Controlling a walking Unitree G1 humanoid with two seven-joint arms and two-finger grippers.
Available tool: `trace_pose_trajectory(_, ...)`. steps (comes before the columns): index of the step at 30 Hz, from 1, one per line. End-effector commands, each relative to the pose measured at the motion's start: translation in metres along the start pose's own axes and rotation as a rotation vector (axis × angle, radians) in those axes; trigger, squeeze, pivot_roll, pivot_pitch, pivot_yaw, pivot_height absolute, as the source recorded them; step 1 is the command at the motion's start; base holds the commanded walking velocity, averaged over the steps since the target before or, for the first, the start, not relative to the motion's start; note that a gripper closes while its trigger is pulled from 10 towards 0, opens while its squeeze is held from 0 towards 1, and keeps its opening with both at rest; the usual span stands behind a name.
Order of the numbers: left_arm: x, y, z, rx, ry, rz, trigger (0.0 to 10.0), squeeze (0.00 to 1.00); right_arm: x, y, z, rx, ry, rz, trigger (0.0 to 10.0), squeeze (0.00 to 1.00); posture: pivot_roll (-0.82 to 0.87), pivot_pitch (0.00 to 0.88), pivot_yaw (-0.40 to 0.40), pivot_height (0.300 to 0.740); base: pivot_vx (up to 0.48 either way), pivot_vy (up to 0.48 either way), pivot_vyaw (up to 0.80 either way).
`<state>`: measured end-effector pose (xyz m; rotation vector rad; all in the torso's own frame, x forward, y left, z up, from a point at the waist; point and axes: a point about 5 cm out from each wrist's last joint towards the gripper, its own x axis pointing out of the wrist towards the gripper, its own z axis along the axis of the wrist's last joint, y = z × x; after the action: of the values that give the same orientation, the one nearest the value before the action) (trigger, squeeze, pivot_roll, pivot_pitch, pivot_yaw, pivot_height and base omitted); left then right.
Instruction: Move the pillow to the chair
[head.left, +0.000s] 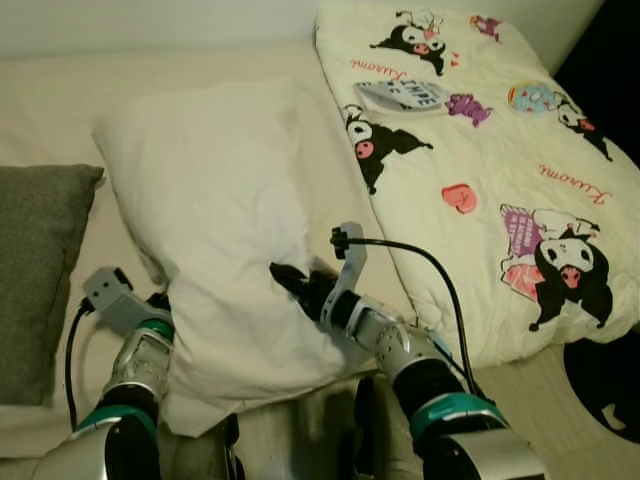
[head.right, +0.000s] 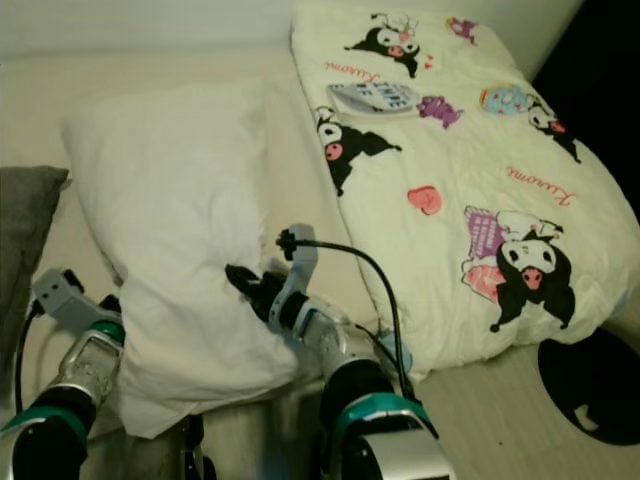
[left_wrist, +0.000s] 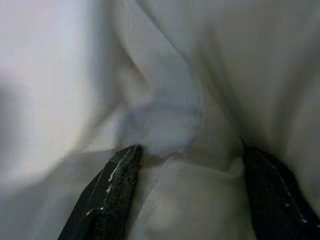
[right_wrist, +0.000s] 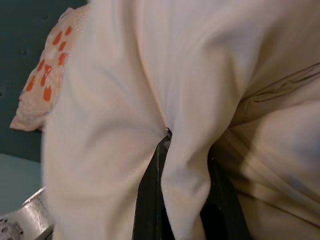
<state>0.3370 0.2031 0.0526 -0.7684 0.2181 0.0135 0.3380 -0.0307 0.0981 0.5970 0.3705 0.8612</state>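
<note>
Both arms frame the near end of the white pillow (head.left: 215, 250), which lies on the bed (head.left: 60, 90) with its near corner hanging over the bed's front edge. Right gripper (head.left: 290, 282) is at the pillow's right side, fingers pinched narrow on a fold of the cover; the right wrist view shows cloth squeezed between them. Left gripper (left_wrist: 192, 165) is pressed into the pillow's left side, fingers spread wide with fabric bunched in the gap, not yet clamped. Progress looks early: grasp half made, pillow not lifted, carry and placement all left. Beside the pillow's left lies a grey cushion (head.left: 35, 270); to its right, a cartoon-print blanket (head.left: 480, 150). Left fingertips are buried behind the pillow in the head views, and the wrist views are blurred, so grip depth is unclear.
</note>
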Motion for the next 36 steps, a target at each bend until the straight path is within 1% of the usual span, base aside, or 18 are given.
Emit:
trace_pose_trajectory(1,0.003,-0.033,-0.040,-0.047,0.198,-0.220,10.0,0.00,0.014,0.026,-0.035,0.089,0.125,0.133,0.0,0.00,-0.04,0.178,-0.035,0.595,0.000,0.000,0.00)
trace_pose_trajectory(5,0.003,-0.040,-0.043,-0.086,0.224,-0.286,10.0,0.00,0.015,0.035,-0.039,0.115,0.152,0.208,0.0,0.00,-0.03,0.178,-0.035,0.595,0.000,0.000,0.00)
trace_pose_trajectory(6,0.004,-0.043,-0.041,-0.129,0.221,-0.311,10.0,0.00,0.015,0.038,-0.040,0.127,0.164,0.236,0.0,0.00,-0.03,0.179,-0.037,0.595,0.000,0.000,0.00)
trace_pose_trajectory(8,0.004,-0.046,-0.038,-0.173,0.210,-0.345,10.0,0.00,0.014,0.043,-0.043,0.141,0.183,0.281,0.0,0.00,-0.02,0.176,-0.037,0.595,0.000,0.000,0.00)
trace_pose_trajectory(11,0.004,-0.049,-0.036,-0.205,0.197,-0.389,10.0,0.00,0.014,0.049,-0.048,0.132,0.205,0.320,0.0,0.00,0.00,0.153,-0.035,0.595,0.000,0.000,0.00)
trace_pose_trajectory(13,0.004,-0.058,-0.032,-0.235,0.165,-0.463,10.0,0.00,0.015,0.055,-0.052,0.109,0.214,0.358,0.0,0.00,0.02,0.142,-0.035,0.595,0.000,0.000,0.00)
trace_pose_trajectory(18,0.000,-0.074,-0.020,-0.178,0.109,-0.593,10.0,0.00,0.016,0.060,-0.036,0.104,0.142,0.385,0.0,0.00,0.05,0.109,-0.027,0.595,0.000,0.000,0.00)
trace_pose_trajectory(19,-0.002,-0.079,-0.014,-0.090,0.084,-0.620,10.0,0.00,0.015,0.058,-0.025,0.085,0.093,0.375,0.0,0.00,0.08,0.090,-0.026,0.595,0.000,0.000,0.00)
trace_pose_trajectory(21,-0.002,-0.081,-0.012,-0.050,0.072,-0.622,10.0,0.00,0.015,0.057,-0.021,0.077,0.073,0.367,0.0,0.00,0.08,0.090,-0.026,0.595,0.000,0.000,0.00)
trace_pose_trajectory(23,-0.003,-0.089,-0.006,0.043,-0.019,-0.595,10.0,0.00,0.010,0.055,-0.008,0.066,0.016,0.358,0.0,0.00,0.09,0.060,-0.024,0.595,0.000,0.000,0.00)
trace_pose_trajectory(24,-0.003,-0.089,-0.006,0.043,-0.019,-0.595,10.0,0.00,0.010,0.055,-0.008,0.066,0.016,0.358,0.0,0.00,0.09,0.060,-0.024,0.595,0.000,0.000,0.00)
trace_pose_trajectory(25,-0.006,-0.095,-0.001,0.061,-0.083,-0.593,10.0,0.00,0.005,0.055,0.002,0.069,-0.036,0.358,0.0,0.00,0.09,0.046,-0.016,0.595,0.000,0.000,0.00)
trace_pose_trajectory(29,-0.008,-0.098,0.002,0.047,-0.099,-0.603,10.0,0.00,0.001,0.056,0.007,0.070,-0.063,0.363,0.0,0.00,0.09,0.043,-0.014,0.595,0.000,0.000,0.00)
trace_pose_trajectory(30,-0.010,-0.102,0.003,0.053,-0.104,-0.614,10.0,0.00,-0.001,0.058,0.012,0.053,-0.092,0.359,0.0,0.00,0.09,0.032,-0.006,0.595,0.000,0.000,0.00)
trace_pose_trajectory(31,-0.013,-0.105,0.003,0.079,-0.107,-0.626,10.0,0.00,-0.003,0.059,0.018,0.034,-0.132,0.343,2.1,0.00,0.09,0.025,0.000,0.595,0.000,0.000,0.00)
trace_pose_trajectory(33,-0.015,-0.106,0.003,0.088,-0.106,-0.631,10.0,0.00,-0.004,0.060,0.022,0.014,-0.162,0.322,2.1,0.00,0.09,0.024,0.000,0.595,0.000,0.000,0.00)
trace_pose_trajectory(34,-0.017,-0.106,0.002,0.112,-0.103,-0.631,10.0,0.00,-0.004,0.059,0.027,-0.011,-0.186,0.284,10.0,0.00,0.09,0.016,0.001,0.595,0.000,0.000,0.00)
trace_pose_trajectory(36,-0.020,-0.106,0.001,0.123,-0.097,-0.621,10.0,0.00,-0.005,0.059,0.031,-0.027,-0.211,0.266,10.0,0.00,0.09,0.011,0.001,0.595,0.000,0.000,0.00)
